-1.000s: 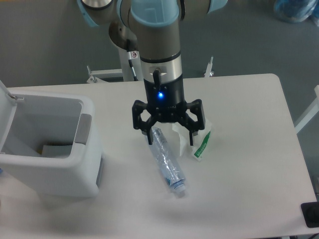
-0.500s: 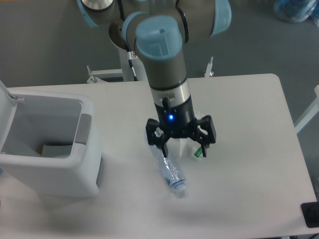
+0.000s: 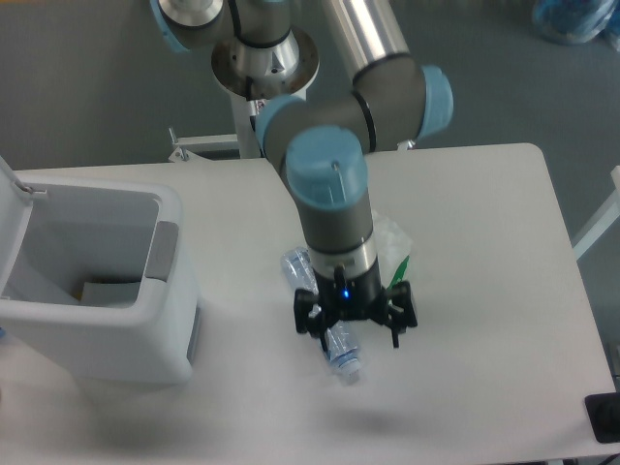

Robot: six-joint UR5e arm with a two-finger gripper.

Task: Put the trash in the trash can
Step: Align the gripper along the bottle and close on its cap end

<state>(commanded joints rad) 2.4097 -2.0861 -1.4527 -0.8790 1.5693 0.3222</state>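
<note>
Camera view: my hand (image 3: pixel 355 328) is high over the bottle (image 3: pixel 337 351) mid-bench.
I see the fingers spread wide, one either side of the crushed bottle, gripping nothing. The wrapper (image 3: pixel 392 244) lies just beside it at 1 o'clock. The trash can (image 3: pixel 107 291) stands open at 9 o'clock on the bench (image 3: pixel 484 291).

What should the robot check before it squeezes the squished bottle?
1. Gripper open: ok, fingers spread.
2. Gripper low over the bottle: not yet.
3. Bottle between the fingers: cannot tell, the wrist hides its middle.
4. Wrapper out of the grip: cannot tell, it lies close behind the arm.
5. Trash can lid up and mouth open: ok.
6. Bottle lying on the table, not hanging off: ok.
</note>
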